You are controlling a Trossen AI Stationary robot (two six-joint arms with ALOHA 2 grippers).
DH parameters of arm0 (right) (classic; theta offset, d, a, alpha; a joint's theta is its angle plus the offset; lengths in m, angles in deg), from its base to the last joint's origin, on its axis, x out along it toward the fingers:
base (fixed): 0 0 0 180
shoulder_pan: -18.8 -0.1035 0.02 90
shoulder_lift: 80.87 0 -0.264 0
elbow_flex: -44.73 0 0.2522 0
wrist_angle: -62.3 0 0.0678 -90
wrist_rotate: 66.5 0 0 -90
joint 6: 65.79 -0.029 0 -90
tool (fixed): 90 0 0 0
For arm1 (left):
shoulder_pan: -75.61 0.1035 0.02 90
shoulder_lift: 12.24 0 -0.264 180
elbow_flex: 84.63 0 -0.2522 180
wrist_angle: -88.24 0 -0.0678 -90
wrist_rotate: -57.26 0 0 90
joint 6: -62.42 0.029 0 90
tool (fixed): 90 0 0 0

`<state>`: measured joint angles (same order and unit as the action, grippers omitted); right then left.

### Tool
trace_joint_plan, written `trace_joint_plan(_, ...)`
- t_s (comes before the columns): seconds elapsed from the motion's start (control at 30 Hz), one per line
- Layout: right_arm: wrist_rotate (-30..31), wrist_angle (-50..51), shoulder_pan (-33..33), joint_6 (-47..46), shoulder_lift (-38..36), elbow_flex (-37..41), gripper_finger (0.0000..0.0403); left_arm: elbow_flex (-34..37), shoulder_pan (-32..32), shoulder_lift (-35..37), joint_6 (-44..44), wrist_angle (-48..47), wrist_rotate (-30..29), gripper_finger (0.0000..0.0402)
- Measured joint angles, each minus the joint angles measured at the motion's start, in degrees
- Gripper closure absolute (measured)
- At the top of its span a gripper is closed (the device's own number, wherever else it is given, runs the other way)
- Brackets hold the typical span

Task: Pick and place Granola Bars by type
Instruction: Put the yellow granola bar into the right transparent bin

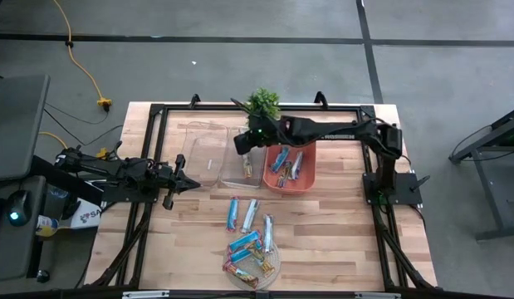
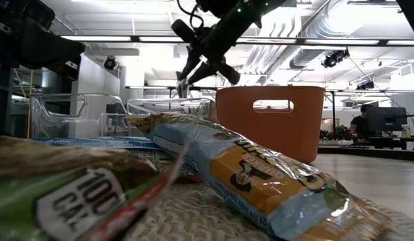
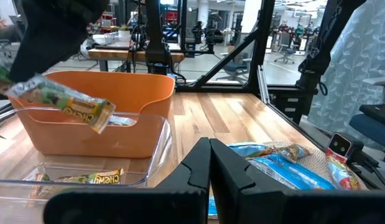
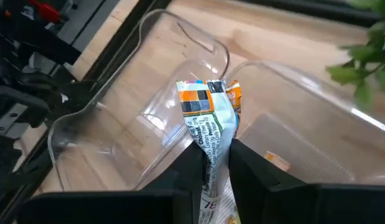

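My right gripper hangs over the two clear bins, shut on a silver-white and orange granola bar, which also shows in the left wrist view. One bar lies flat in a clear bin. The orange bin holds several bars. Three blue and silver bars lie flat on the table. More bars rest on the round woven mat. My left gripper waits shut near the table's left side. My right gripper pinches the granola bar between its two fingers partway along its length. The free end sticks out past the fingertips. The bar is lifted clear and tilted, above the clear bins.
A small green plant stands at the far edge behind the bins. A black frame runs round the table. Bare wood lies between the left gripper and the loose bars, and on the right near the arm's base.
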<state>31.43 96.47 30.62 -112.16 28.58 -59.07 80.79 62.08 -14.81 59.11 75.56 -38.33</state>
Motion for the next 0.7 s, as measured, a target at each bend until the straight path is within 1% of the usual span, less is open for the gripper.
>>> trace_joint_plan(0.3, 2.3, 1.9, -0.6, -7.9, 1.4, 0.0, 0.0346, 0.0, 0.0, 0.0, 0.0, 0.0, 0.0, 0.0400)
trace_joint_plan(0.43, 5.3, 5.2, -1.2, -13.1, 1.4, 0.0, 0.0346, 0.0, 0.0, 0.0, 0.0, 0.0, 0.0, 0.0400)
trace_joint_plan(0.53, 6.4, 7.9, -1.6, -14.2, 1.4, 0.0, 0.0346, 0.0, 0.0, 0.0, 0.0, 0.0, 0.0, 0.0400)
trace_joint_plan(0.7, 6.4, 9.1, -2.4, -13.6, 1.4, 0.0, 0.0345, 0.0, 0.0, 0.0, 0.0, 0.0, 0.0, 0.0400)
